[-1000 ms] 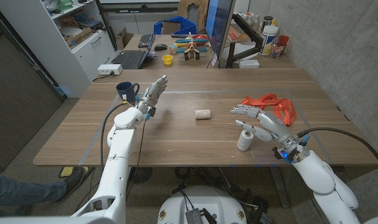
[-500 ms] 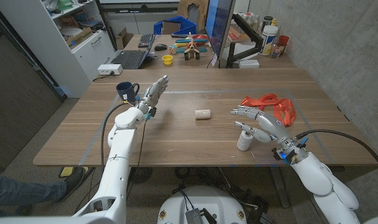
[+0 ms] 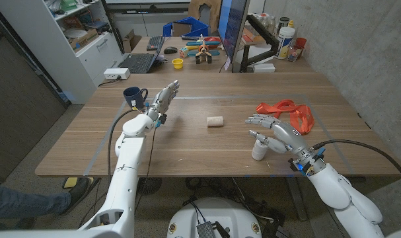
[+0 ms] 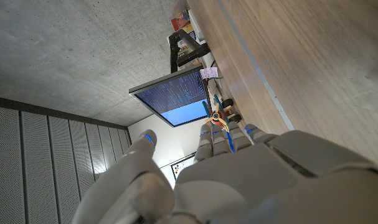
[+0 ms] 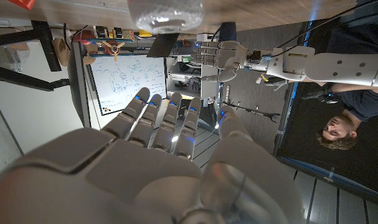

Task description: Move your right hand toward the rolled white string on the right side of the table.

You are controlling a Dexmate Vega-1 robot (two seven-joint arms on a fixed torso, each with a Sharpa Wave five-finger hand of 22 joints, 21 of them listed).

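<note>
— String roll (image 3: 258, 150) on the right side of the table (image 3: 187, 149): where is it?

— Standing upright below my right hand (image 3: 274, 132), which holds nothing, fingers spread, thumb well above the roll.

— Which step?

— The approach, still well above the roll, I judge. Next calls for lowering the hand a good way to the roll.

The roll of string (image 3: 259, 148) is seen standing on the worktop (image 3: 187, 145), below the right hand (image 3: 279, 134) fingers (image 3: 256, 119). A small roll (image 3: 215, 121) lies between both hands. A mug (image 3: 135, 97) sits near the left hand (image 3: 162, 99) fingers.
</note>
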